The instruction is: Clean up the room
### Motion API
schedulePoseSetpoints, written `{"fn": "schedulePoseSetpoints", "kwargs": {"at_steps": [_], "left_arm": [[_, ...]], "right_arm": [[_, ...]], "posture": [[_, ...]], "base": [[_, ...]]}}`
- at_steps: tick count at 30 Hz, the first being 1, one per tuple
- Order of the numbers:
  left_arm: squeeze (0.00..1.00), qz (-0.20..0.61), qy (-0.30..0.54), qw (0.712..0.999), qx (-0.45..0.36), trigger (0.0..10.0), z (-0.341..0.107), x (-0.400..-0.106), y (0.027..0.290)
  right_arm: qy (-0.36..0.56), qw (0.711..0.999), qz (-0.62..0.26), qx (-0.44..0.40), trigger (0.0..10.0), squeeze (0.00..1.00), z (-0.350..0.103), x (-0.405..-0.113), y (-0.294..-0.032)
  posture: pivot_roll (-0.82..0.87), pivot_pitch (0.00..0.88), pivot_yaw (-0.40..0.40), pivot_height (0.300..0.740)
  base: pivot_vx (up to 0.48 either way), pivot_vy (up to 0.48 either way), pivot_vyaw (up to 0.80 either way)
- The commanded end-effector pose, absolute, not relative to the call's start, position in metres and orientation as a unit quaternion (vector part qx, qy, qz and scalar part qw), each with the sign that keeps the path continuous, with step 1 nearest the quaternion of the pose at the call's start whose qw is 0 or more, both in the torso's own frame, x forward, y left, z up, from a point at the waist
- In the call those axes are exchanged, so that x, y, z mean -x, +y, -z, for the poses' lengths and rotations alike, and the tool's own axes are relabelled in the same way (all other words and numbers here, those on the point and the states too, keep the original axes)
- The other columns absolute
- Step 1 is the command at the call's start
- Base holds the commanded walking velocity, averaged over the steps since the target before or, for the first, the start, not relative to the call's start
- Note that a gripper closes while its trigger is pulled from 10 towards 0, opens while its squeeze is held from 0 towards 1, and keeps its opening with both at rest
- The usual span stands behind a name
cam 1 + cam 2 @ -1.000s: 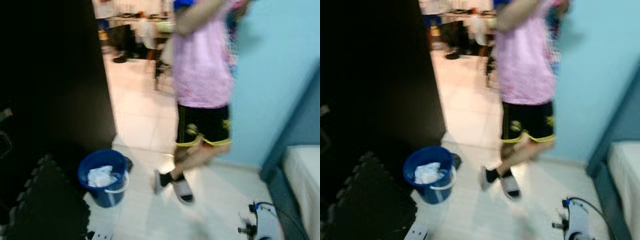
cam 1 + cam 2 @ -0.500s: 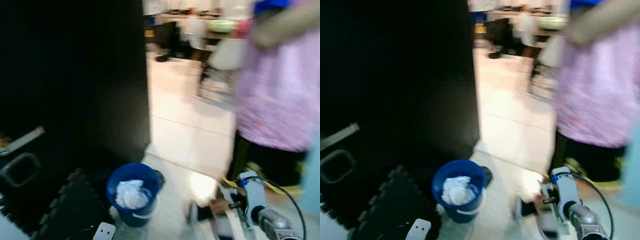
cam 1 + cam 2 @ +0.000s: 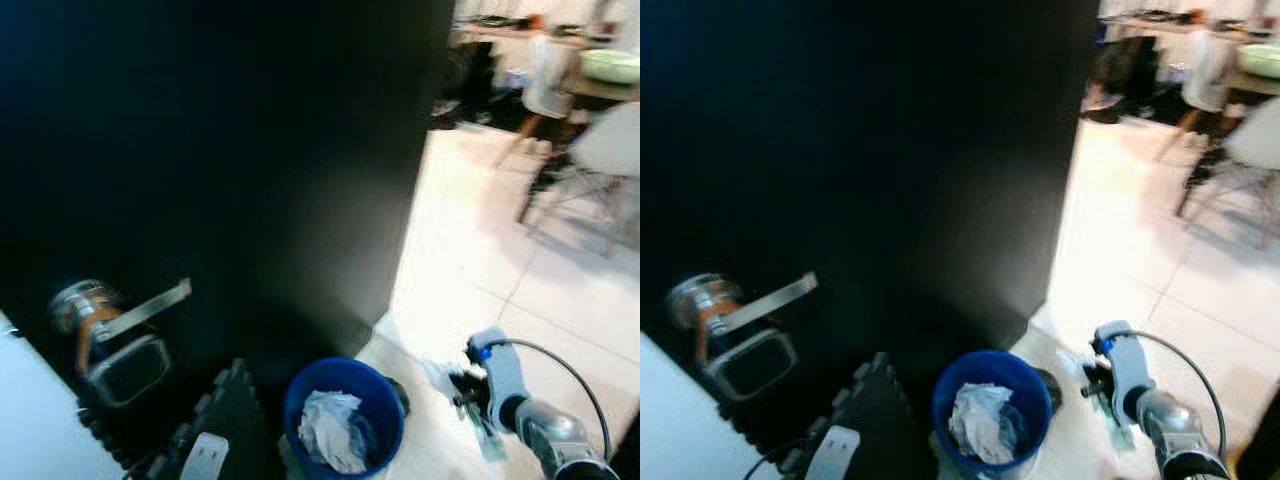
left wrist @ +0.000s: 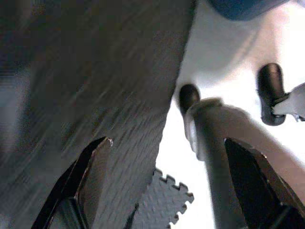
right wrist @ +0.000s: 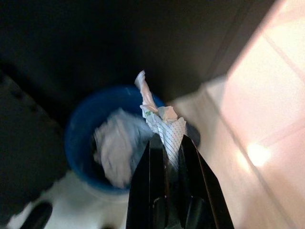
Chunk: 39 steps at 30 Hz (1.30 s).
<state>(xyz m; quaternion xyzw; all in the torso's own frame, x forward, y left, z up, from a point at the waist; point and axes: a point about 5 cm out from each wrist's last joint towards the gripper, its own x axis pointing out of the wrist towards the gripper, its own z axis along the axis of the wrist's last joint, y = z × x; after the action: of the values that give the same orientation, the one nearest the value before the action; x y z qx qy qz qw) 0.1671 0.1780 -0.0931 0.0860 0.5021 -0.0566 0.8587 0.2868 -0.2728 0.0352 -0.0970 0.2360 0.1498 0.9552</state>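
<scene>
**Wrapper in my gripper, bucket just ahead**

Taking the blue bucket (image 3: 345,415) as my landmark and going left to right: well to its left a metal lever handle and lock are mounted on the black door. Just left of the bucket lies the dark foam floor mat (image 3: 215,425), and my left gripper (image 4: 162,191) hangs low over that mat's jigsaw edge, its fingers spread wide with nothing between them.

The bucket stands on the pale tiled floor (image 3: 470,270) at the foot of the black door, and it already holds crumpled white paper (image 3: 325,432), so some of the tidying looks done.

Just right of the bucket is my right gripper (image 5: 166,145), fingers pinched narrowly on a crumpled white wrapper (image 5: 162,121) with a fine printed pattern. Through my right wrist camera the wrapper lines up with the bucket's mouth, though from my head camera the gripper sits beside the rim, not over it. I judge the drop itself is what remains for this piece. Far right of the bucket, beyond the doorway, chairs (image 3: 590,160) stand in another room.
</scene>
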Motion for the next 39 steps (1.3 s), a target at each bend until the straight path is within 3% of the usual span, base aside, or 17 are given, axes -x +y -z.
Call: {"fn": "schedulePoseSetpoints", "kwargs": {"at_steps": [1,9,13,22,30,39], "left_arm": [[0.0,0.055,0.508,0.856,-0.083,10.0,0.094,-0.165,0.182],[0.0,0.047,0.511,0.854,-0.086,10.0,0.093,-0.164,0.192],[0.0,0.042,0.512,0.854,-0.084,10.0,0.093,-0.163,0.193],[0.0,0.046,0.515,0.852,-0.085,10.0,0.095,-0.157,0.192],[0.0,0.045,0.51,0.854,-0.093,10.0,0.096,-0.157,0.185],[0.0,0.046,0.506,0.856,-0.094,10.0,0.094,-0.163,0.188]], "right_arm": [[0.227,0.957,-0.152,0.1,10.0,0.0,-0.037,-0.289,-0.27],[0.18,0.954,-0.179,0.156,10.0,0.0,-0.062,-0.316,-0.25],[0.18,0.943,-0.168,0.224,10.0,0.0,-0.07,-0.327,-0.244],[0.174,0.939,-0.113,0.273,10.0,0.0,-0.083,-0.342,-0.242],[0.176,0.941,-0.099,0.271,10.0,0.0,-0.083,-0.349,-0.23],[0.193,0.932,-0.086,0.294,10.0,0.0,-0.079,-0.354,-0.219]], "posture": [[-0.04,0.0,-0.011,0.74],[-0.03,0.0,-0.012,0.74],[-0.03,0.0,-0.012,0.74],[-0.03,0.0,-0.014,0.74],[-0.02,0.0,-0.017,0.74],[-0.01,0.0,-0.022,0.74]], "base": [[0.0,0.0,0.77],[0.06,-0.314,0.75],[0.0,0.0,0.0],[0.0,0.0,0.0],[0.0,-0.295,0.0],[0.0,0.0,0.0]]}}
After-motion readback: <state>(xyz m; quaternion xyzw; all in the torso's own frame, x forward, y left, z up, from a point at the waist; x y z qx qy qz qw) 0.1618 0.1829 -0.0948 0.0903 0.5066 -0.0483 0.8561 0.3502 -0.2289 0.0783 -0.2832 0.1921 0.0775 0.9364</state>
